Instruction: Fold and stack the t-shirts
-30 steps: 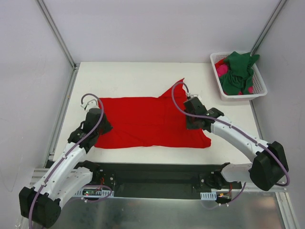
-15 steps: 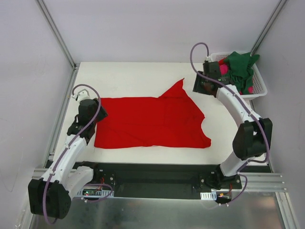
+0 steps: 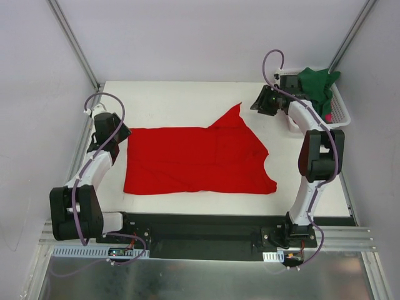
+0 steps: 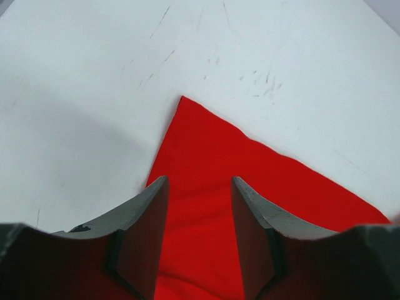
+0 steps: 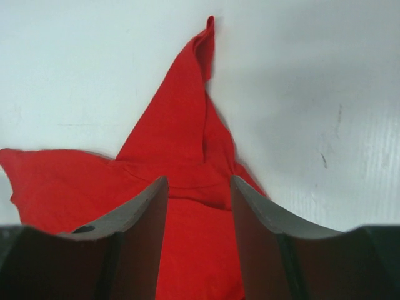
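Both arms have pulled back off the red shirt (image 3: 197, 161), which lies spread on the table (image 3: 175, 100). My left fingers (image 4: 149, 215) and right fingers (image 5: 145, 219) hang parted, empty. A green shirt (image 3: 315, 84) fills the basket (image 3: 342, 111); the pink shirt (image 3: 327, 117) seems mostly buried.

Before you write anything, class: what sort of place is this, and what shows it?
Probably a robot lab test cell: a left arm and right arm bolted at a white table inside a metal frame, with a red t-shirt spread flat near a white basket.
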Controlling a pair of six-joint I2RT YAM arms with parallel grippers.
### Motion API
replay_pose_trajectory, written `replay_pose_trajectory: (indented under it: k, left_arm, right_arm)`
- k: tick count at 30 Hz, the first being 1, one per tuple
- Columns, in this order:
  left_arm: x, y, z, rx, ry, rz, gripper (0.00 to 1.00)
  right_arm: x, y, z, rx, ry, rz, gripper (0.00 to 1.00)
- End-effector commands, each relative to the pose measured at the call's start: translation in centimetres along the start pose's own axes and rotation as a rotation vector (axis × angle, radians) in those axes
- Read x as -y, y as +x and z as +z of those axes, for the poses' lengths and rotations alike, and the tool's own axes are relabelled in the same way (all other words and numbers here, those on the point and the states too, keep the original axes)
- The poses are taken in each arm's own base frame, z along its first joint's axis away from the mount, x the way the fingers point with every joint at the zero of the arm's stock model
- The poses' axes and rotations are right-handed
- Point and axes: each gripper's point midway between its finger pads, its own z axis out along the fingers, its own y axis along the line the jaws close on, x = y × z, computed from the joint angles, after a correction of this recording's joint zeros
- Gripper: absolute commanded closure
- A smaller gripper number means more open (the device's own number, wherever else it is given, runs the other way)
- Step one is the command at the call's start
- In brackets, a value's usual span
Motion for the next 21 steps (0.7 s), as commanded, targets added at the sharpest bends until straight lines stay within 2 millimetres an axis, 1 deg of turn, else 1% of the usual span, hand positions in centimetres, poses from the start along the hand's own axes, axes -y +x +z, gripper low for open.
replay_pose_trajectory:
  k: [1, 2, 3, 4, 6, 7, 8, 9, 10, 12, 13, 15, 16, 17, 19, 20, 21]
  left_arm:
    - [1.0, -2.8, 1.9, 0.068, 0.056, -0.016, 0.56]
    - [0.6, -3.1, 2.3, 0.072, 0.05, -0.022, 0.56]
    - [0.4, -3.1, 2.7, 0.067, 0.05, -0.024, 0.56]
    - [0.2, -2.9, 3.5, 0.062, 0.052, -0.027, 0.56]
    - [-0.2, -3.0, 4.4, 0.059, 0.052, -0.031, 0.57]
    - [-0.8, -2.3, 5.4, 0.032, 0.038, -0.033, 0.57]
    - [-0.2, -2.8, 5.7, 0.03, 0.061, -0.034, 0.57]
    - [-0.1, -2.7, 6.2, 0.021, 0.067, -0.035, 0.58]
    - [0.2, -2.6, 6.8, 0.006, 0.082, -0.035, 0.58]
    - [0.6, -2.5, 7.3, -0.003, 0.101, -0.031, 0.59]
    - [0.6, -2.3, 7.6, -0.012, 0.104, -0.033, 0.59]
    - [0.9, -2.4, 7.8, -0.015, 0.118, -0.03, 0.59]
    - [1.0, -2.2, 7.9, -0.018, 0.125, -0.029, 0.59]
    - [1.0, -2.0, 7.9, -0.025, 0.128, -0.03, 0.59]
    - [1.1, -1.9, 7.8, -0.029, 0.135, -0.029, 0.59]
    - [1.1, -1.8, 7.7, -0.029, 0.137, -0.029, 0.6]
    - [1.0, -1.7, 7.7, -0.031, 0.137, -0.029, 0.59]
  right_arm:
    - [-3.9, -3.3, 0.1, 0.06, -0.188, -0.018, 0.52]
    - [-3.5, -3.1, 0.9, 0.046, -0.184, -0.012, 0.52]
    - [-3.8, -3.6, 0.9, 0.052, -0.19, -0.015, 0.52]
    - [-3.9, -3.6, 1.1, 0.048, -0.198, -0.011, 0.52]
    - [-3.6, -3.4, 1.9, 0.034, -0.2, -0.001, 0.52]
    - [-3.9, -3.7, 2.1, 0.038, -0.21, 0.0, 0.52]
    - [-3.9, -3.8, 2.3, 0.036, -0.211, 0.0, 0.52]
    - [-3.5, -3.4, 2.9, 0.022, -0.207, 0.008, 0.52]
    - [-3.7, -3.7, 3.0, 0.025, -0.212, 0.004, 0.52]
    - [-3.5, -3.6, 3.5, 0.015, -0.212, 0.009, 0.52]
    - [-3.2, -3.2, 4.2, -0.002, -0.214, 0.015, 0.52]
    - [-3.2, -3.3, 4.8, -0.005, -0.22, 0.022, 0.51]
    - [-2.7, -2.7, 5.8, -0.027, -0.216, 0.035, 0.51]
    - [-2.7, -3.1, 6.1, -0.021, -0.218, 0.033, 0.51]
    - [-2.5, -2.9, 7.0, -0.031, -0.219, 0.05, 0.52]
    - [-2.0, -2.5, 7.9, -0.044, -0.214, 0.065, 0.51]
    - [-2.1, -2.9, 8.3, -0.039, -0.217, 0.066, 0.51]
